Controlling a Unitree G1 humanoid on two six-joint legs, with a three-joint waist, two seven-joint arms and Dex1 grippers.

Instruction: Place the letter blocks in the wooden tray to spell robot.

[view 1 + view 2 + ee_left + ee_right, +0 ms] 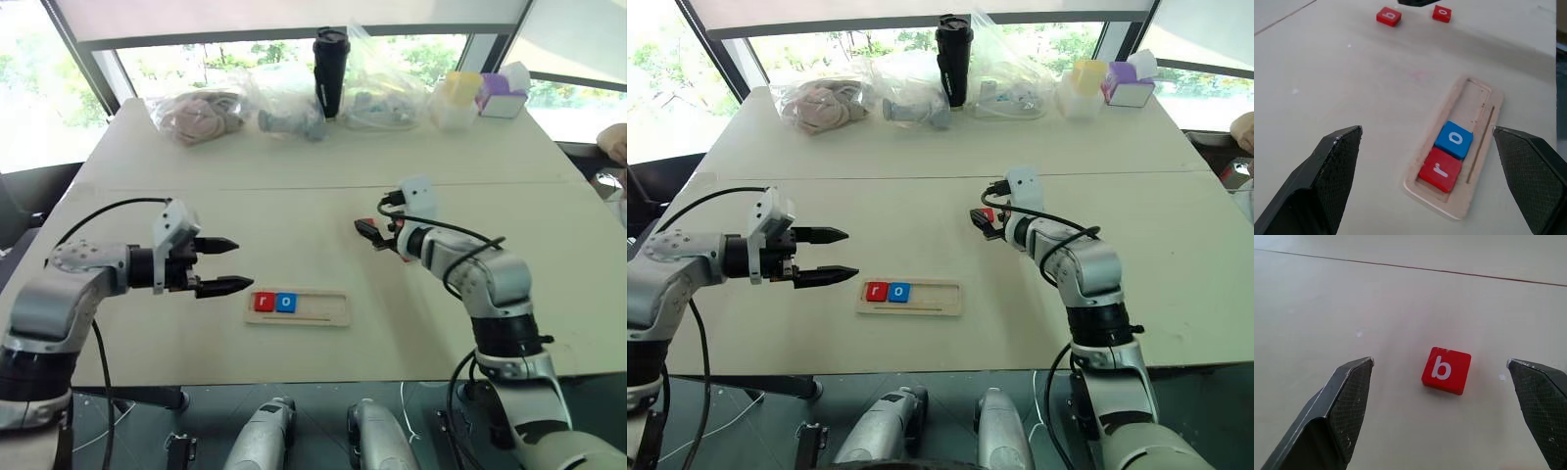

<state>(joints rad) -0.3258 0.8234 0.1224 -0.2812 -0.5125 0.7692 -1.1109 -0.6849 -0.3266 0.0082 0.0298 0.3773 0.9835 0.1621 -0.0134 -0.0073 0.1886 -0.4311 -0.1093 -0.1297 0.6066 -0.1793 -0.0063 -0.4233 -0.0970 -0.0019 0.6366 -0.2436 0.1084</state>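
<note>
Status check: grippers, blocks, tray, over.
Both grippers open, empty: left gripper, right gripper framing red b block. Wooden tray holds r, o. Nothing blocking.

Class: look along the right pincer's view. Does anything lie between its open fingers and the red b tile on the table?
Nothing visible does. The red b tile lies flat on bare table, ahead of the open right pincer and between the lines of its two fingers, not yet touched.
</note>
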